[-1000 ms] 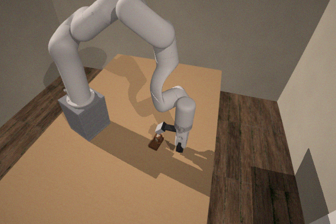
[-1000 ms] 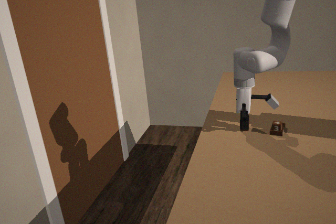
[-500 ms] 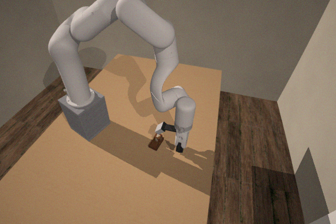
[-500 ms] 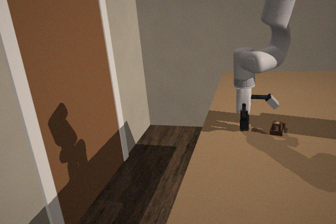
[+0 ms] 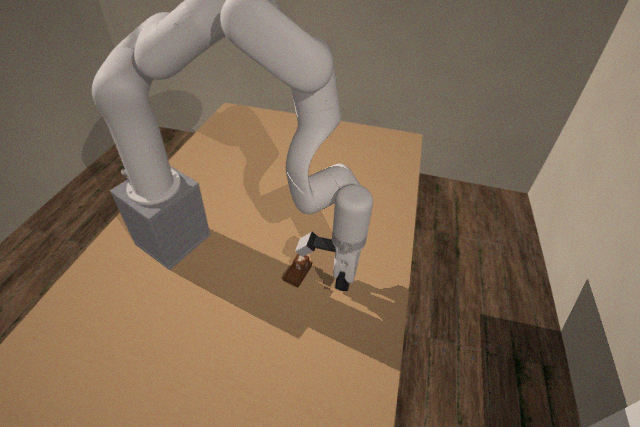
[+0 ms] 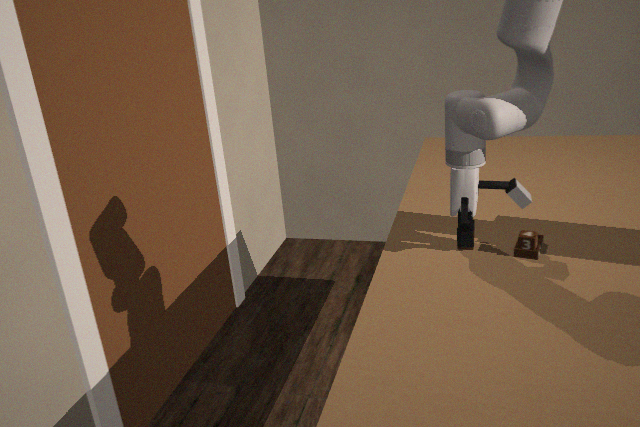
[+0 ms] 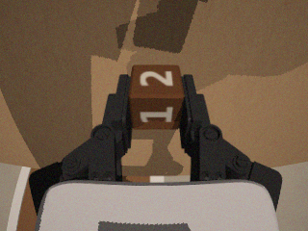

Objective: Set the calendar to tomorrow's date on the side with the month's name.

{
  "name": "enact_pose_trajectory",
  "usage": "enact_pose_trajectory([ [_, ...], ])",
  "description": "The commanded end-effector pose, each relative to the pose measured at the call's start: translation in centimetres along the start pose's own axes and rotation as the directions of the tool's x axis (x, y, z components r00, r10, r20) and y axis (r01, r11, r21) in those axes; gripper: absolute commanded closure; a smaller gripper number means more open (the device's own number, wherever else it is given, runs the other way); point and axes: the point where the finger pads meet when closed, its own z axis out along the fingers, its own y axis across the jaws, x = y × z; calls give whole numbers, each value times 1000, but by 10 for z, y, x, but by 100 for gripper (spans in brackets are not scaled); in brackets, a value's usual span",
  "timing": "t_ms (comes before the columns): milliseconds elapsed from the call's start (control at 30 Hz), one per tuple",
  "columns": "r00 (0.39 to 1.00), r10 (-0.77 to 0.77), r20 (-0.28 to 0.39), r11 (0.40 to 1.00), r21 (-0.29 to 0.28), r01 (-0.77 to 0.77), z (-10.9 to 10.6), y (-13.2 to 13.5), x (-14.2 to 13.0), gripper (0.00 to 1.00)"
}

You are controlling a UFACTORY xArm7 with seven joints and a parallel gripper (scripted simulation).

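A brown cube [image 7: 156, 96] is between my fingertips in the wrist view, with a white 2 on its far face and a white 1 on its near face, both turned sideways. My gripper [image 5: 341, 281] [image 6: 465, 240] [image 7: 155, 89] is shut on it, beside the tray. The fingers hide the held cube in the top and exterior views. The small brown tray [image 5: 294, 276] [image 6: 526, 255] lies on the table. Another brown cube [image 5: 301, 261] [image 6: 526, 243] is in the tray, with a white 3 facing the exterior camera. The tray's month side cannot be read.
The wrist camera's white box [image 5: 304, 244] [image 6: 520, 193] juts out from the gripper above the tray's side. The table [image 5: 232, 360] [image 6: 439, 360] ends beyond the gripper, with the wooden floor past its edge. The grey base block [image 5: 170, 226] stands farther off.
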Motion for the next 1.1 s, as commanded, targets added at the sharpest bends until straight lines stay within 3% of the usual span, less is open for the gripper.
enact_pose_trajectory([
  [0, 1000, 0, 4, 1000, 0, 0, -1, 0, -2, 71],
  [767, 1000, 0, 4, 1000, 0, 0, -1, 0, -2, 71],
  [1067, 1000, 0, 4, 1000, 0, 0, -1, 0, -2, 59],
])
